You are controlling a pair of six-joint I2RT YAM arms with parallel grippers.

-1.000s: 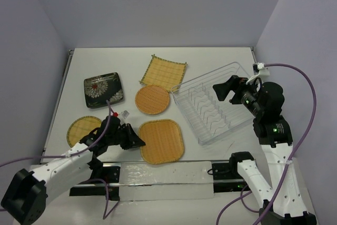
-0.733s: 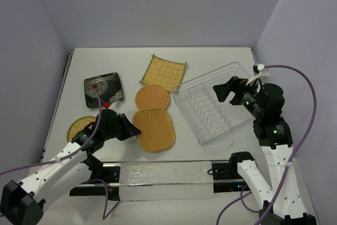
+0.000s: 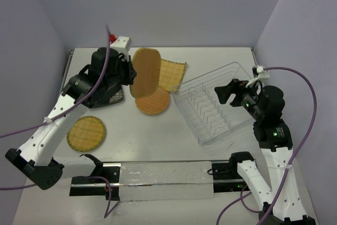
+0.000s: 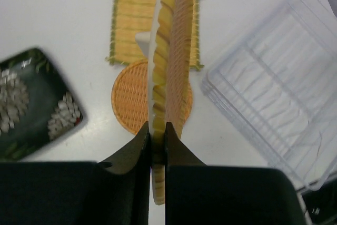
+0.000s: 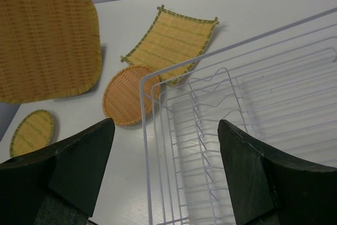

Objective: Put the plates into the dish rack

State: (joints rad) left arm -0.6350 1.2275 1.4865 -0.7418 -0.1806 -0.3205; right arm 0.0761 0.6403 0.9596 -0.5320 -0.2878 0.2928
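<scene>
My left gripper (image 3: 128, 75) is shut on the rounded-square bamboo plate (image 3: 145, 72) and holds it on edge, high above the table; the left wrist view shows the plate (image 4: 169, 56) edge-on between the jaws. Below it lie an orange round plate (image 3: 152, 101), a fringed square plate (image 3: 172, 73) and the dark leaf-pattern plate (image 4: 31, 104). A second round plate (image 3: 86, 133) lies near left. The wire dish rack (image 3: 213, 104) stands to the right with no plates in it. My right gripper (image 3: 228, 91) is open and empty above the rack (image 5: 210, 130).
The walls enclose the table at the back and both sides. A clear strip (image 3: 163, 175) lies along the near edge between the arm bases.
My left gripper lifted the rounded-square plate from the near table, turned it on edge, and carried it up and toward the back. The right arm barely moved.
</scene>
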